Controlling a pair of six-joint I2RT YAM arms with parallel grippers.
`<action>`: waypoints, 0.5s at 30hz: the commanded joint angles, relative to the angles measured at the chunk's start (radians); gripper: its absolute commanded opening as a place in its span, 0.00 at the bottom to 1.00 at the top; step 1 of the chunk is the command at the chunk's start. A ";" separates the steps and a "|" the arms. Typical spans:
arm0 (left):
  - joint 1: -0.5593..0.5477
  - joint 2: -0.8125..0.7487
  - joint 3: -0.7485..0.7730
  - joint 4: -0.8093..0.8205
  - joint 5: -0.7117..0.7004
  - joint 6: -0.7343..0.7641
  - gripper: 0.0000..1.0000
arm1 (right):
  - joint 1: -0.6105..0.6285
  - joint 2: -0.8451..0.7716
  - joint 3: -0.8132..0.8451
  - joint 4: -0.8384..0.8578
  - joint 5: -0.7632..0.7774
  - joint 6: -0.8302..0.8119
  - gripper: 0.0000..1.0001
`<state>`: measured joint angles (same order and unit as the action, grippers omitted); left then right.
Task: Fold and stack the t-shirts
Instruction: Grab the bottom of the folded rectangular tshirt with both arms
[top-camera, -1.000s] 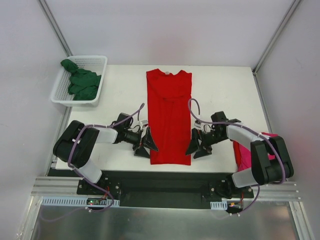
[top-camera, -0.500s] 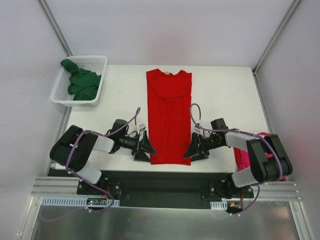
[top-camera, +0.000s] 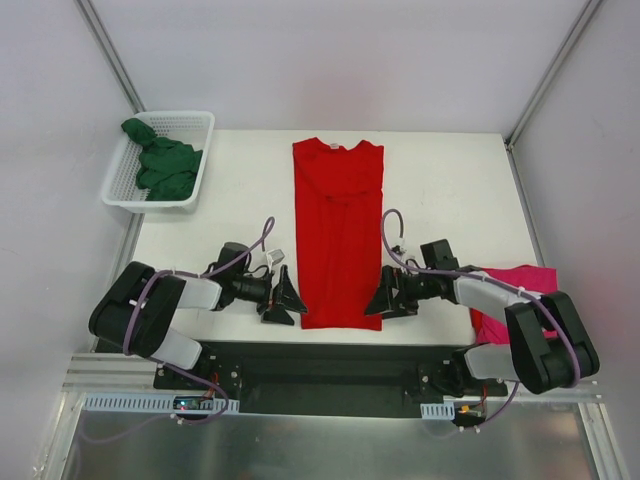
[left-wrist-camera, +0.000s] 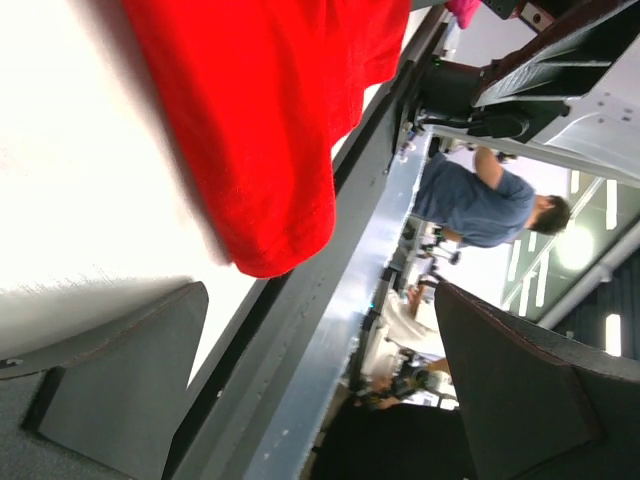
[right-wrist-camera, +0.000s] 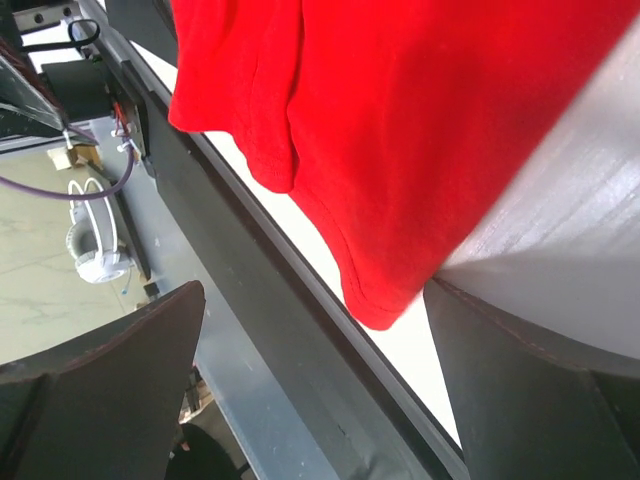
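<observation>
I see both jaws spread, empty, one beside each near corner of the red t-shirt (top-camera: 338, 230).

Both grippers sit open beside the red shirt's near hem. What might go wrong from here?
1. The red t-shirt has its hem corners right at the near edge of the table; the left gripper or right gripper may pinch only one layer or strike the edge.
2. The magenta t-shirt lies beneath the right arm; lifting the fold might drag it off.
</observation>
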<state>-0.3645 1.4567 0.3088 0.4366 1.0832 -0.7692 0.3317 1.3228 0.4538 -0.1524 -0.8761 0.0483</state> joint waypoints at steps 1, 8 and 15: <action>0.006 0.037 0.018 0.007 0.000 0.039 0.99 | 0.030 0.001 -0.026 0.011 0.177 0.019 0.97; 0.006 0.102 0.032 0.037 0.007 0.015 0.99 | 0.050 0.029 -0.024 0.007 0.183 0.048 0.97; -0.004 0.180 0.076 0.085 0.026 -0.022 0.99 | 0.072 0.058 0.028 -0.098 0.213 0.035 0.98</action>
<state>-0.3653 1.5848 0.3656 0.4995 1.1278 -0.7849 0.3828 1.3357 0.4740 -0.1383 -0.8204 0.1299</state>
